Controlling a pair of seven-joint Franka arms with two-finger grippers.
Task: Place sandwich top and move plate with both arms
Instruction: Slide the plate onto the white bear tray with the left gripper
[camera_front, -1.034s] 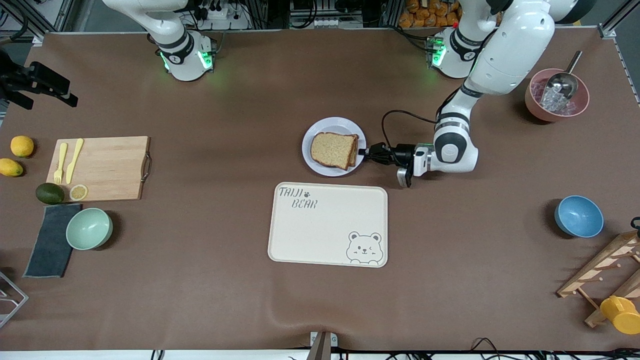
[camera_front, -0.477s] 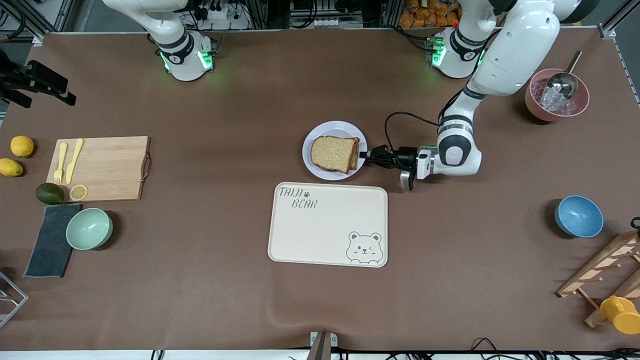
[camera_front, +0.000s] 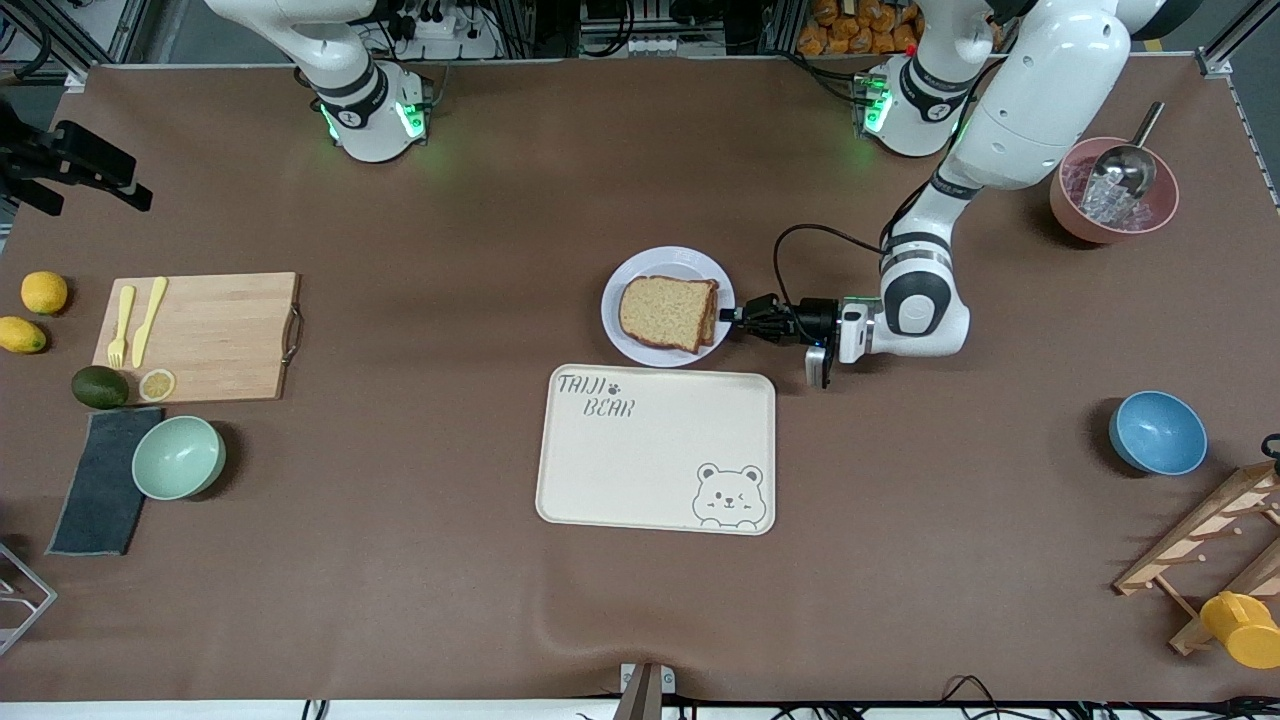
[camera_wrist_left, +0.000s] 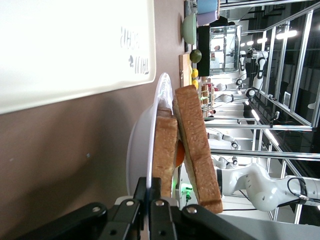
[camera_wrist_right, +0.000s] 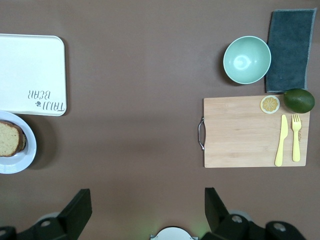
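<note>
Front view: my left tool (camera_front: 737, 319) is pinching the rim of the round pale lavender-white plate (camera_front: 640, 345), which is held up above the brown bench just beside the cream bear-printed tray (camera_front: 655, 450), farther from the camera. The square wholemeal sandwich top (camera_front: 663, 312) is already on it.

Left wrist: fingers (camera_wrist_left: 156, 200) clamped tight on the rim, so I'd keep the plate level.

Right wrist: my right tool (camera_wrist_right: 145, 212) is spread wide, high over the bench, waiting.
</note>
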